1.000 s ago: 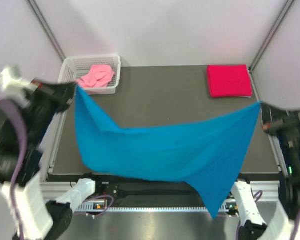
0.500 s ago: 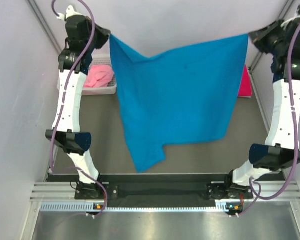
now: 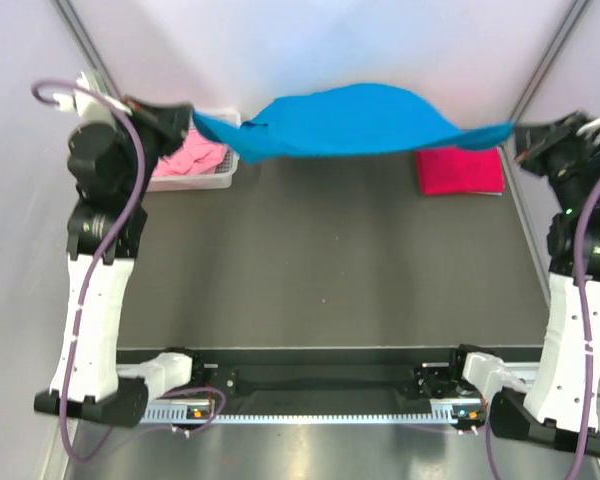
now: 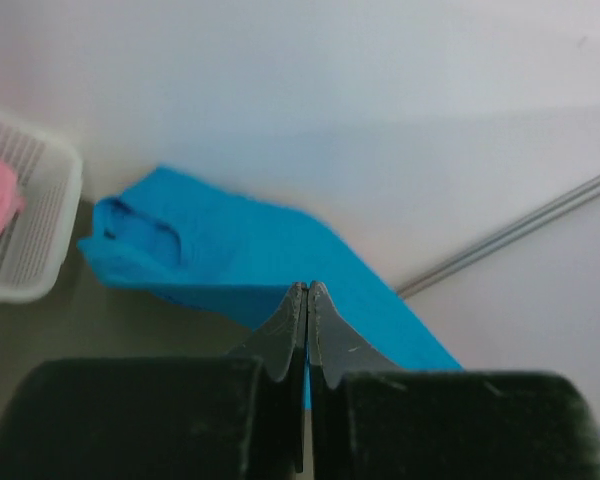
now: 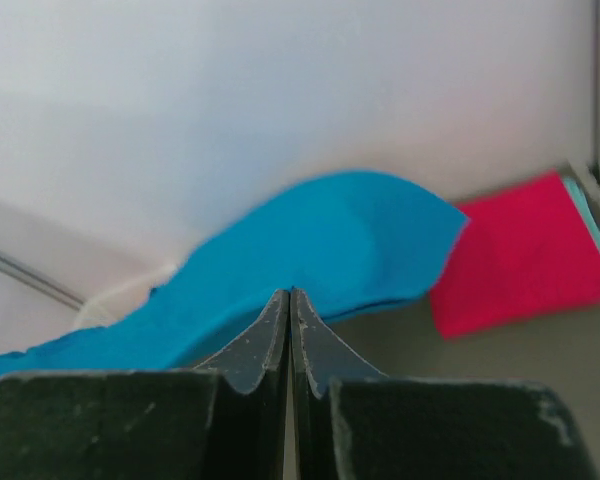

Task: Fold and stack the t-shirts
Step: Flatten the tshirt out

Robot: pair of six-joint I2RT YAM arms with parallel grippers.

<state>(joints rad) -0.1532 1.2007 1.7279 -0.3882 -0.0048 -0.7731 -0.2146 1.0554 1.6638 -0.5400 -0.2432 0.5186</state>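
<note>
The bright blue t-shirt (image 3: 345,120) hangs in the air over the far end of the table, stretched sideways and billowing upward between both arms. My left gripper (image 3: 190,117) is shut on its left end, next to the basket. My right gripper (image 3: 513,133) is shut on its right end, above the red one. In the left wrist view the blue t-shirt (image 4: 230,265) spreads beyond the pressed-together jaws (image 4: 307,290); the right wrist view shows the same cloth (image 5: 330,240) past its jaws (image 5: 289,295). A crimson t-shirt (image 3: 460,165) lies folded at the far right corner. The pink t-shirt (image 3: 185,158) sits crumpled in the basket.
A white mesh basket (image 3: 220,178) stands at the far left corner of the dark table (image 3: 330,270). Pale walls with metal frame posts (image 3: 540,75) close in the far side. A metal rail (image 3: 310,410) carries the arm bases at the near edge.
Both arms are still in a high raised hold. The blue t-shirt, earlier hanging as a tall sheet, now floats nearly flat over the far edge.
</note>
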